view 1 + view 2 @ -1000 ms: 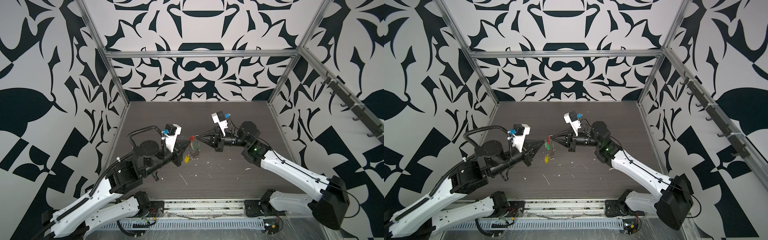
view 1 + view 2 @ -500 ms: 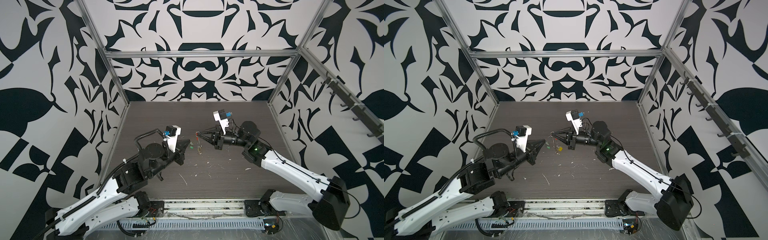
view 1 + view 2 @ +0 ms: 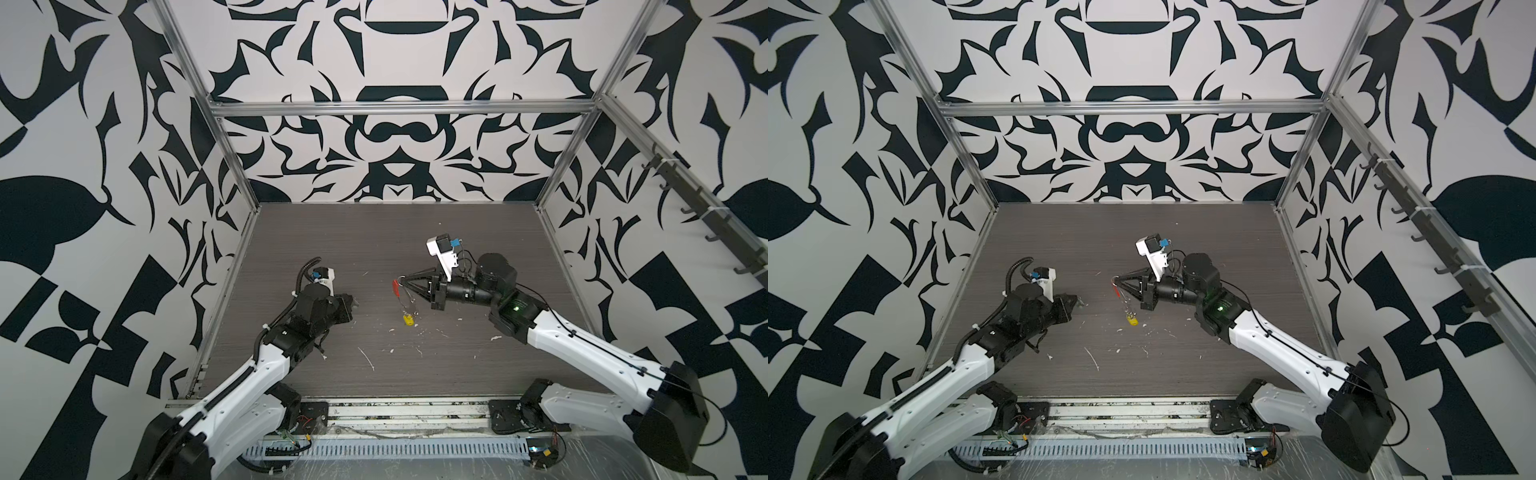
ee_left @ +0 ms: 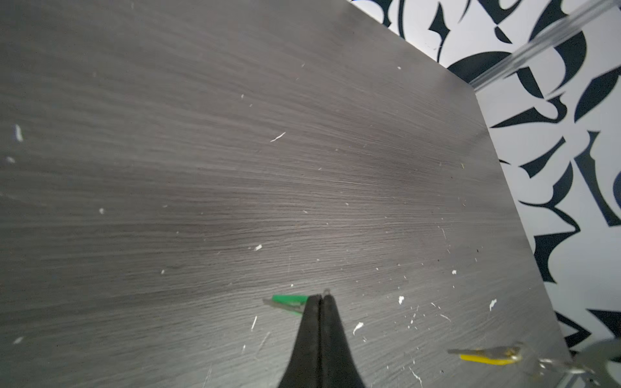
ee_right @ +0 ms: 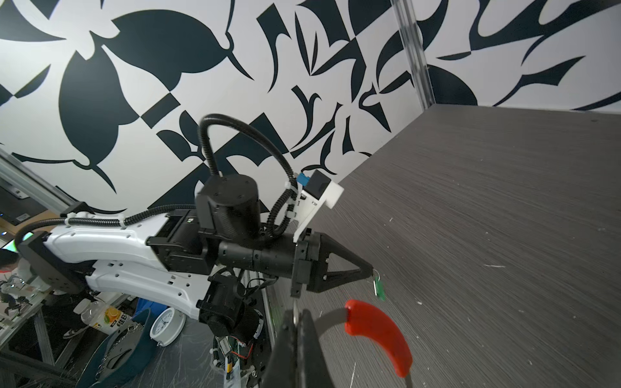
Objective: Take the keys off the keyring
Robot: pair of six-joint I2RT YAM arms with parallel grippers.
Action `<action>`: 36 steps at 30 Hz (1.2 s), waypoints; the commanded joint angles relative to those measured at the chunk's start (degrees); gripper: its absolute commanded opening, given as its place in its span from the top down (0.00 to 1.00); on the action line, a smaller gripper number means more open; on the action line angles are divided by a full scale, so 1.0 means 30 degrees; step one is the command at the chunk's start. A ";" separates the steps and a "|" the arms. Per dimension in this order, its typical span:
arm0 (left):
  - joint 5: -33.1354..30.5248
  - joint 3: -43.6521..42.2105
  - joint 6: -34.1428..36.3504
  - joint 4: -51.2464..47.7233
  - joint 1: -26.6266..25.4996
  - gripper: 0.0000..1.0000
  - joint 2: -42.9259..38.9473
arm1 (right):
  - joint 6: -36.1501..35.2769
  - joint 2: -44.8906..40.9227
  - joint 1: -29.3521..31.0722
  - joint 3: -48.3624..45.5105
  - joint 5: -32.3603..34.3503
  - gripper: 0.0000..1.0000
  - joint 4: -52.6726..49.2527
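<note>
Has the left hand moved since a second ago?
Yes. In a top view the left hand has drawn back toward the table's left edge, shut on the green key.

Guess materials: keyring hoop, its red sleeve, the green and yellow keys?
keyring hoop: thin grey metal, by its dull sheen.
red sleeve: probably plastic or rubber; smooth, uniform colour, soft highlights.
green key: head looks plastic, flat saturated colour; small silvery metal part.
yellow key: likely the same, plastic-looking head with glinting metal; blurred here.

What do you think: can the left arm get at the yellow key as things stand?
Probably not yet: the way to the yellow key looks free, but the left tool is shut on the green key.
</note>
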 commanded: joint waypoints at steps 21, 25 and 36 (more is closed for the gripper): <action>0.5036 0.2184 -0.2203 0.3451 0.1313 0.19 -0.1468 | -0.0532 -0.0728 -0.0004 0.0516 0.2419 1.00 -0.0907; 0.4034 0.3955 -0.0163 0.2291 -0.0633 0.16 -0.2061 | -0.0506 -0.0487 0.0021 0.1087 0.3102 1.00 -0.1220; 0.1636 0.5611 0.3401 0.2144 -0.3887 0.06 -0.1613 | -0.0210 0.0232 0.0132 0.3099 0.4667 1.00 -0.1650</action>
